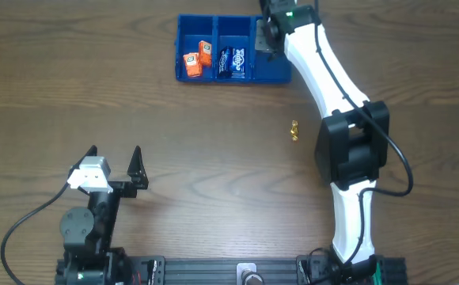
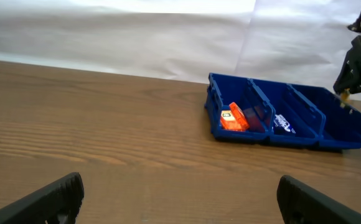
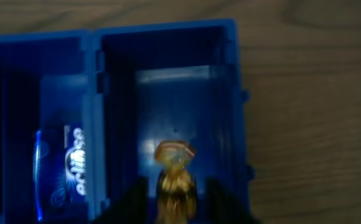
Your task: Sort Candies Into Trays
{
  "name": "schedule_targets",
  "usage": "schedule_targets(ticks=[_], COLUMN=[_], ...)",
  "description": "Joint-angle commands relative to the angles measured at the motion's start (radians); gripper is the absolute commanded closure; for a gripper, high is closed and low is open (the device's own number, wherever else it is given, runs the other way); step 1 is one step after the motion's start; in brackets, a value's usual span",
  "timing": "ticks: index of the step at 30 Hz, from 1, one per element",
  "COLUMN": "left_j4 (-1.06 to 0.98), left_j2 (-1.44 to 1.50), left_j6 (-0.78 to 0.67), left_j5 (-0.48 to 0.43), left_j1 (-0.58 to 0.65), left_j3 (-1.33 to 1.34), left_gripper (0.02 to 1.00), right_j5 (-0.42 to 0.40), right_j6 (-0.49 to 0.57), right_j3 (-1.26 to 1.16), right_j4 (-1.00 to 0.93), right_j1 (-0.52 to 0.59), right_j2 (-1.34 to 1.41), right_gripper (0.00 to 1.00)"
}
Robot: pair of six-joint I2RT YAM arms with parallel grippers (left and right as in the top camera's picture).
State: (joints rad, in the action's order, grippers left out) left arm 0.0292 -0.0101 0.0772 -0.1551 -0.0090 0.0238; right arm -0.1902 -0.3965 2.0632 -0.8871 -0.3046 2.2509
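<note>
At the top centre of the top view, the blue three-bin tray (image 1: 214, 79) sits on the table (image 1: 134, 103). The right gripper (image 3: 176, 193) hangs over the tray's right-hand bin, fingers opening to release a gold-wrapped candy (image 3: 174, 163). At lower left, the left gripper (image 1: 115, 154) stands with fingers apart. A second gold candy (image 1: 294, 131) lies right of centre.
</note>
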Motion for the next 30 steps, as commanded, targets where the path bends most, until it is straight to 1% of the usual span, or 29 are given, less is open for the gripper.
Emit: schedule_targets(ticks=[1, 5, 8, 11, 13, 17, 19, 25, 30], left_j4=[0.034, 0.034, 0.034, 0.034, 0.034, 0.034, 0.034, 0.034, 0.034], left_j2=[0.006, 0.006, 0.006, 0.006, 0.006, 0.006, 0.006, 0.006, 0.006], left_j6=[-0.011, -0.011, -0.011, -0.011, -0.011, -0.011, -0.011, -0.011, -0.011], left_j5=[-0.018, -0.018, -0.018, -0.018, -0.018, -0.018, -0.018, -0.018, -0.018], left_j1=[0.004, 0.004, 0.004, 0.004, 0.004, 0.004, 0.004, 0.004, 0.004], left_j3=[-0.019, -0.019, -0.019, -0.019, -0.019, -0.019, -0.019, -0.019, -0.019], left_gripper=[0.02, 0.02, 0.02, 0.02, 0.02, 0.02, 0.02, 0.023, 0.02], right_j5=[-0.015, -0.015, -0.015, -0.015, -0.014, 0.034, 0.034, 0.034, 0.057], right_j6=[0.034, 0.051, 0.051, 0.051, 0.05, 0.045, 0.031, 0.023, 0.024], right_j3=[0.018, 0.018, 0.013, -0.092, -0.233, -0.557, -0.669, -0.87, -0.919], right_j4=[-0.003, -0.033, -0.1, -0.133, -0.11, -0.019, 0.017, 0.143, 0.192], right_j1=[-0.001, -0.005, -0.006, -0.026, -0.04, -0.042, -0.029, 0.001, 0.012], right_j2=[-0.015, -0.02, -0.046, -0.152, -0.261, -0.443, -0.47, -0.454, -0.451], right_gripper=[0.323, 0.259, 0.255, 0.251, 0.242, 0.237, 0.24, 0.24, 0.244])
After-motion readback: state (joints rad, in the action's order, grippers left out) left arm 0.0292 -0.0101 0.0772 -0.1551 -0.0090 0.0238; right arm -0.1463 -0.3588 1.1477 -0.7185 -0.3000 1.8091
